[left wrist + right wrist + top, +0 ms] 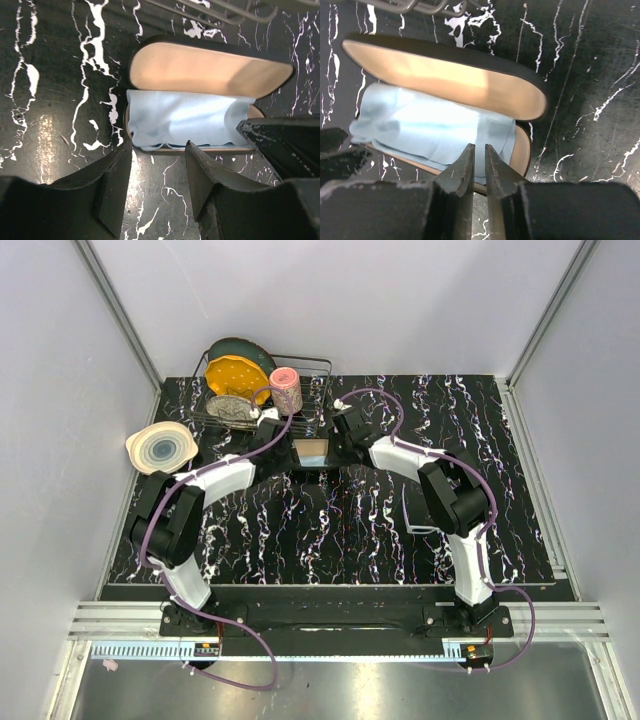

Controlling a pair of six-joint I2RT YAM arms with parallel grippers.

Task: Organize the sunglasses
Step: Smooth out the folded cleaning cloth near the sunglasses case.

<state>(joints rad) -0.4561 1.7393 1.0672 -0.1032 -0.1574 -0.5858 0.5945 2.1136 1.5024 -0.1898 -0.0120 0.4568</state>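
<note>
The black glasses case (312,443) lies open at the back middle of the table, its tan lid (210,67) raised. The light-blue cloth (185,120) is spread over the case's lower half (522,150). The white-framed sunglasses lie on the right side of the table; whatever is under the cloth is hidden. My left gripper (159,150) is open and empty, just in front of the case's near left edge. My right gripper (479,150) is over the cloth's (430,130) near right edge, its fingers almost together with a thin gap and nothing held. Its finger (285,142) shows in the left wrist view.
A wire dish rack (318,375) stands right behind the case, holding a yellow plate (237,373) and a pink cup (286,390). Its wires (410,6) show at the top of both wrist views. A pale bowl (160,447) sits at the left edge.
</note>
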